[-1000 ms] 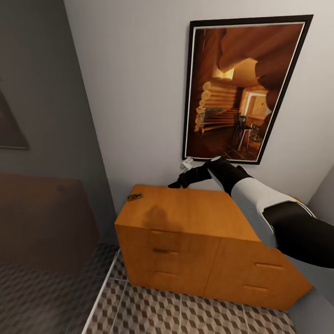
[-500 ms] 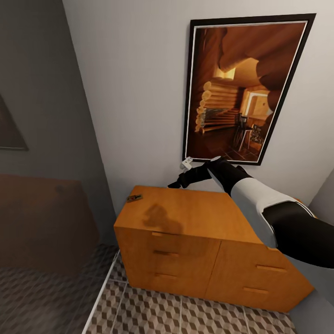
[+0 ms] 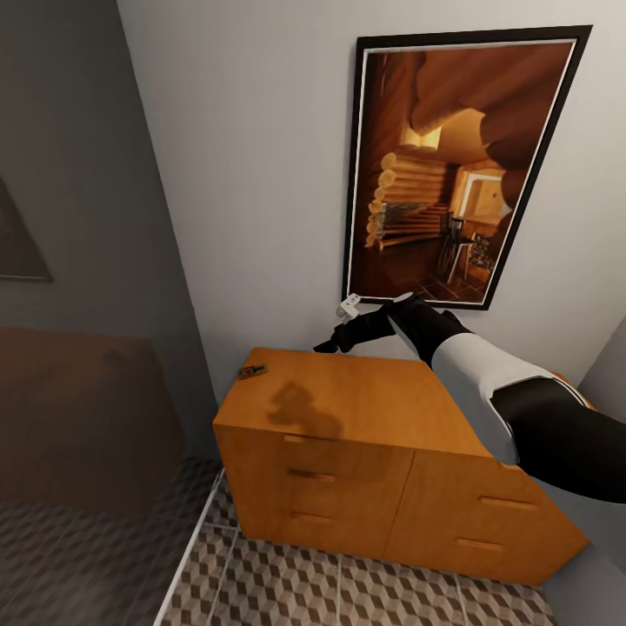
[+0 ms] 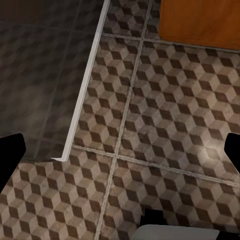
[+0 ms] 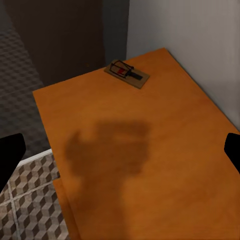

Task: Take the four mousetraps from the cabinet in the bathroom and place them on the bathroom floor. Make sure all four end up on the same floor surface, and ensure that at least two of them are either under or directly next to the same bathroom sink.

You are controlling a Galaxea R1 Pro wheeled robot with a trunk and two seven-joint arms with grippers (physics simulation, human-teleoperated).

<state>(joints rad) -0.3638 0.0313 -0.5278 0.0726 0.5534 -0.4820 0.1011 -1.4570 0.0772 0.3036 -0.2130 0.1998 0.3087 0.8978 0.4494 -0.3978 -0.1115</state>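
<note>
One mousetrap (image 3: 252, 371) (image 5: 127, 74), a small brown wooden plate with wire parts, lies flat on the back left corner of the orange-brown cabinet's (image 3: 348, 409) (image 5: 150, 165) top. My right gripper (image 3: 324, 345) (image 5: 120, 150) hovers open above the cabinet top, to the right of the trap and apart from it, casting a shadow on the wood. Low over the cube-patterned bathroom floor (image 4: 150, 125) (image 3: 348, 591), my left gripper (image 4: 120, 150) is open and empty, with a cabinet corner (image 4: 200, 20) beyond it. The sink is out of view.
A large framed picture (image 3: 452, 165) hangs on the white wall behind the cabinet. A grey wall and a white floor rail (image 3: 196, 530) (image 4: 87, 85) border a darker area at the left. The cabinet front has bar-handled drawers (image 3: 313, 474).
The head view has shifted very slightly since a second ago. The right gripper and the mousetrap have not visibly moved.
</note>
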